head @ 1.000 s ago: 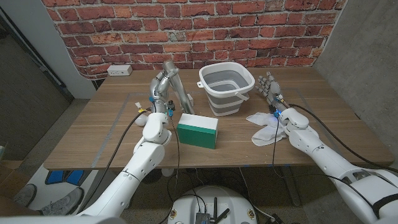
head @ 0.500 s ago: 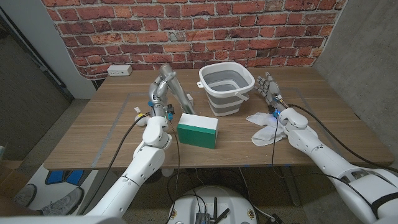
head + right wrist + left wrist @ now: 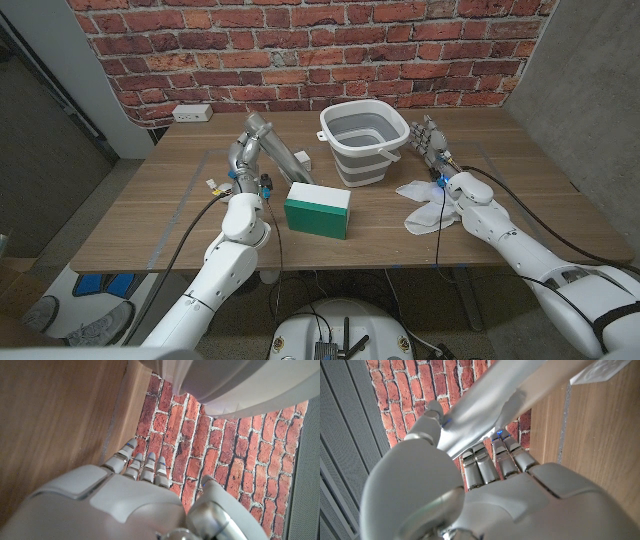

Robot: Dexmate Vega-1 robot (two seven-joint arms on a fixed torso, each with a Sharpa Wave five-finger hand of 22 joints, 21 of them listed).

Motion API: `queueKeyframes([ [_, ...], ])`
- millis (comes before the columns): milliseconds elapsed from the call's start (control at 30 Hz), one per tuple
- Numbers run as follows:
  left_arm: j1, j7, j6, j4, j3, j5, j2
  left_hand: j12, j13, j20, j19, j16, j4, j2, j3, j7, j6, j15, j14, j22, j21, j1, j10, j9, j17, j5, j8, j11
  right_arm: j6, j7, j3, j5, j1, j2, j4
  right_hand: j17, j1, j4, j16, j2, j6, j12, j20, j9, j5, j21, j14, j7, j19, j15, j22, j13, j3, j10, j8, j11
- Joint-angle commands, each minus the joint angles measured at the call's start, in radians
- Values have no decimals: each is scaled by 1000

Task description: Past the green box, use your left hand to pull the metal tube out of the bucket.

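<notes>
My left hand (image 3: 250, 140) grips the upper part of the metal tube (image 3: 288, 160), which slants down toward the back left corner of the green box (image 3: 318, 210). The tube is outside the grey-and-white bucket (image 3: 363, 140), to its left. In the left wrist view the fingers (image 3: 485, 462) wrap around the shiny tube (image 3: 520, 390). I cannot tell whether the tube's lower end touches the table. My right hand (image 3: 430, 140) stands open, fingers up, just right of the bucket, holding nothing. The right wrist view shows that hand (image 3: 125, 495) with the bucket's wall (image 3: 240, 385) close by.
A crumpled white cloth (image 3: 425, 205) lies on the table under my right forearm. A white power outlet box (image 3: 192, 113) sits at the back left by the brick wall. A small white tag (image 3: 215, 183) lies left of my left wrist.
My left hand has carried the tube a little to the left, away from the bucket. The right hand has stayed in place.
</notes>
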Motion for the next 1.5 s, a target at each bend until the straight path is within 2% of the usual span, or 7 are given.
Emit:
queueKeyframes([
  [33,44,138,148,-129,-58,-15,9,10,4,-65,1,2,97,199,107,2,11,-127,9,5,4,-132,34,2,3,5,4,-41,-12,28,-13,-3,29,11,30,0,-7,2,9,54,5,6,-14,5,6,5,6,1,8,-7,2,0,-6,6,2,-2],
  [200,47,154,193,-152,-76,-34,18,10,4,-63,1,2,97,200,107,3,10,-124,10,5,3,-133,34,2,3,5,4,-42,-11,40,-18,-6,48,20,52,-1,-7,2,9,54,6,6,-14,5,6,5,6,1,9,-6,2,0,-7,7,2,-2],
  [600,39,189,300,-181,-93,-126,19,3,4,-56,-9,1,82,184,92,11,0,-106,0,4,-1,-133,5,1,3,7,0,-26,-10,46,-24,-11,64,33,81,-1,-7,2,9,54,6,5,-11,5,6,5,7,1,10,-6,2,0,-7,6,2,-1],
  [867,29,203,319,-181,-92,-150,23,4,3,-56,-8,0,70,159,75,13,-12,-104,-4,1,-3,-131,-13,0,3,12,-4,-16,-5,50,-24,-10,72,42,99,-1,-7,2,9,54,6,5,-11,5,6,6,7,2,11,-6,2,0,-7,6,2,-3],
  [1033,20,211,334,-185,-91,-159,32,4,2,-61,-8,0,67,144,64,10,-15,-101,-10,0,-4,-131,-20,-2,3,14,-5,-22,-1,59,-26,-10,83,51,122,-2,-7,2,9,54,6,5,-10,5,6,6,7,1,12,-6,2,0,-7,6,2,-2],
  [1500,-9,273,371,-193,-108,-227,10,2,1,-56,-13,2,68,115,40,17,-34,-92,-19,-2,-10,-131,-42,-6,3,17,-10,-22,9,78,-29,-11,111,69,177,-2,-7,2,10,54,7,6,-8,5,7,6,11,2,13,-4,2,0,-7,7,2,-1],
])
